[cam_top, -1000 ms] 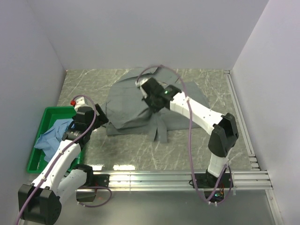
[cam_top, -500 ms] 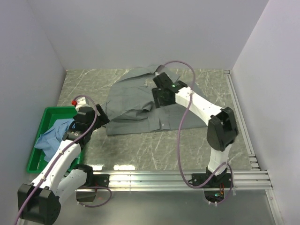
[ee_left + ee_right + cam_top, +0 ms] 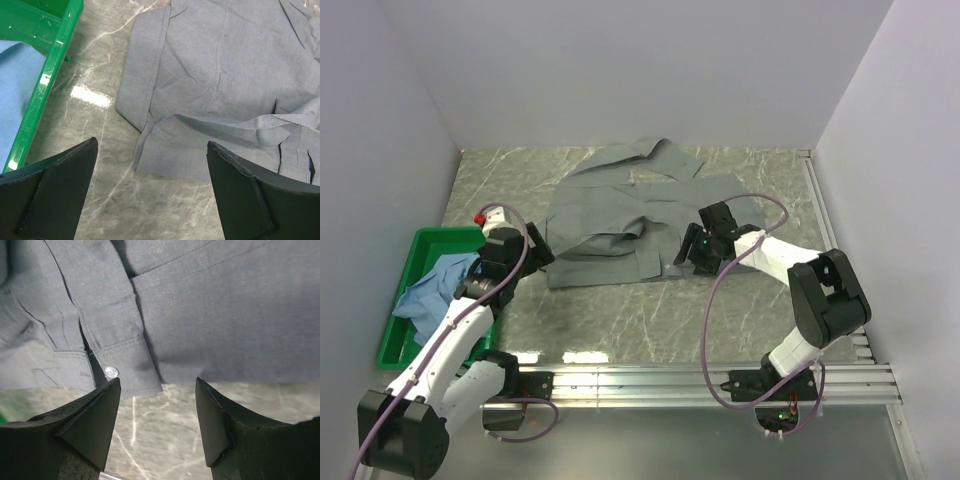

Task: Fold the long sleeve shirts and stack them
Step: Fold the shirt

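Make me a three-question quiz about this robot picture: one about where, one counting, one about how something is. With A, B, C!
1. Where is the light blue shirt? A in the green bin; B on the floor; C in an end effector.
2. How many shirts show? A one; B two; C five.
3. The right end effector is: A shut on a sleeve; B open and empty; C shut on the bin.
Answers: 1 A, it lies bunched in the bin. 2 B, one grey-green shirt, one blue. 3 B, nothing between its spread fingers.
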Available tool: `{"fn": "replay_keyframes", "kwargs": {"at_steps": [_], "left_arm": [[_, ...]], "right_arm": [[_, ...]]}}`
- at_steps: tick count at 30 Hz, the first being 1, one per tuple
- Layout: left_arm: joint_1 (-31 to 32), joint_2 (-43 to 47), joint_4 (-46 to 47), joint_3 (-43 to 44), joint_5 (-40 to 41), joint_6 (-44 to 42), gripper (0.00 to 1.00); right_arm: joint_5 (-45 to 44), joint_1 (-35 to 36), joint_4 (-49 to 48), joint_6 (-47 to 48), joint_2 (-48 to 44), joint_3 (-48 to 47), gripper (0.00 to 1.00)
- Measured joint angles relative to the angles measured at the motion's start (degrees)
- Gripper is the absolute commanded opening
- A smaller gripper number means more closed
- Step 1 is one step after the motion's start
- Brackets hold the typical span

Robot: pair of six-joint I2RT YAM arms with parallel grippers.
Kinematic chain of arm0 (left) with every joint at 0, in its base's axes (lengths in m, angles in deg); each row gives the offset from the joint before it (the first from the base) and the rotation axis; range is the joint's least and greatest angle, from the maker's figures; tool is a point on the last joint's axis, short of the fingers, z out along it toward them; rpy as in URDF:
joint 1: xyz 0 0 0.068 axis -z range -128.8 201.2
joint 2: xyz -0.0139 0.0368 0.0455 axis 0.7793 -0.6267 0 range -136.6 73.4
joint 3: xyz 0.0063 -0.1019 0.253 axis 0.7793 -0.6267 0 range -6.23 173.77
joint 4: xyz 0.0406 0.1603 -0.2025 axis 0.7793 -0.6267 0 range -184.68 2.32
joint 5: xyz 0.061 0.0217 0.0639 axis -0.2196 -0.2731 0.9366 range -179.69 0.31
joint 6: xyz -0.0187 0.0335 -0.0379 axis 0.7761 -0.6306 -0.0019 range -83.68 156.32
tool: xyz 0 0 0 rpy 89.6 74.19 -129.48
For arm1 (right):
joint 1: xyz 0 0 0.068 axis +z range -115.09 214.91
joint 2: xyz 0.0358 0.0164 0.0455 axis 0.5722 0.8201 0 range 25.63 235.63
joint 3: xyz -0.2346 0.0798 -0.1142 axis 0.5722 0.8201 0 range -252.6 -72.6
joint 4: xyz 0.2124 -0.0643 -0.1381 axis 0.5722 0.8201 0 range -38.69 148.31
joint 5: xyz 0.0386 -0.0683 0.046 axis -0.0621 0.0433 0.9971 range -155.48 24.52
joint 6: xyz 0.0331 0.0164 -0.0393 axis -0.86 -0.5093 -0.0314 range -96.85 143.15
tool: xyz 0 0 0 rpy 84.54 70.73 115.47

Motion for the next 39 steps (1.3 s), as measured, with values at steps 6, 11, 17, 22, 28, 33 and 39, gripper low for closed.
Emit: {"fn": "replay_keyframes", "kwargs": {"at_steps": [6, 11, 17, 22, 28, 33, 39], "left_arm": [[0.09, 0.0, 0.0, 0.0, 0.0, 0.0, 0.96], [0.09, 0.0, 0.0, 0.0, 0.0, -0.02, 0.96], [0.13, -0.02, 0.0, 0.0, -0.09, -0.02, 0.96], [0.13, -0.02, 0.0, 0.0, -0.13, -0.02, 0.96], [0.13, -0.02, 0.0, 0.02, -0.15, -0.02, 0.96], [0.13, -0.02, 0.0, 0.0, -0.13, -0.04, 0.96], [0.13, -0.02, 0.0, 0.0, -0.13, -0.22, 0.96]], "right_arm": [[2.99, -0.28, -8.07, -3.98, 0.46, 2.25, 0.68], [4.83, -0.35, -11.04, -5.84, 1.14, 3.89, 0.68], [5.99, -0.35, -11.78, -6.45, 1.66, 4.17, 0.68], [7.74, -0.35, -12.66, -6.43, 2.93, 4.17, 0.62], [8.98, -0.35, -13.2, -5.88, 3.13, 4.17, 0.33], [9.6, -0.35, -13.35, -5.16, 3.13, 4.15, 0.06], [8.72, -0.35, -8.44, -2.36, 3.13, 0.33, 0.0]]}}
